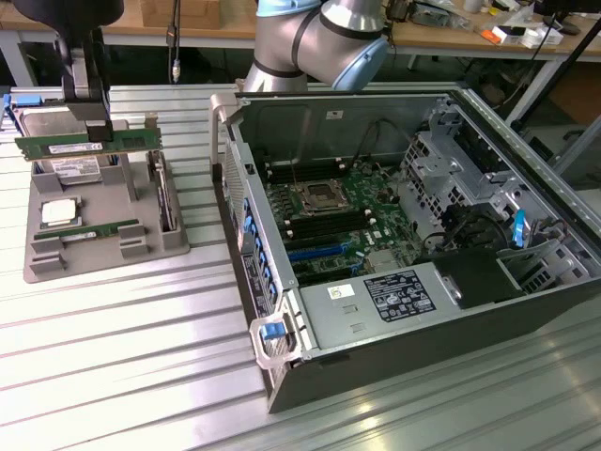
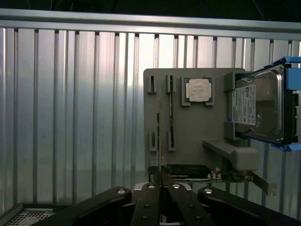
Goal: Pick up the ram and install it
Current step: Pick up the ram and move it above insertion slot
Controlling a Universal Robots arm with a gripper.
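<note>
exterior view: gripper fingers pinching ram edgewise above tray; liable to tilt in so narrow a hold and jam at slots or case rim.

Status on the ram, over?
Claw shut on ram. Ram held level above gray fixture. Not yet in open chassis, exterior view's right.

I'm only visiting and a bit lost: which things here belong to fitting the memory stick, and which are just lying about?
Part of the job: the claw, shut on the ram; the open computer case; its motherboard.
Just lying about: second ram stick, CPU chip, hard drive, all on the grey tray.
</note>
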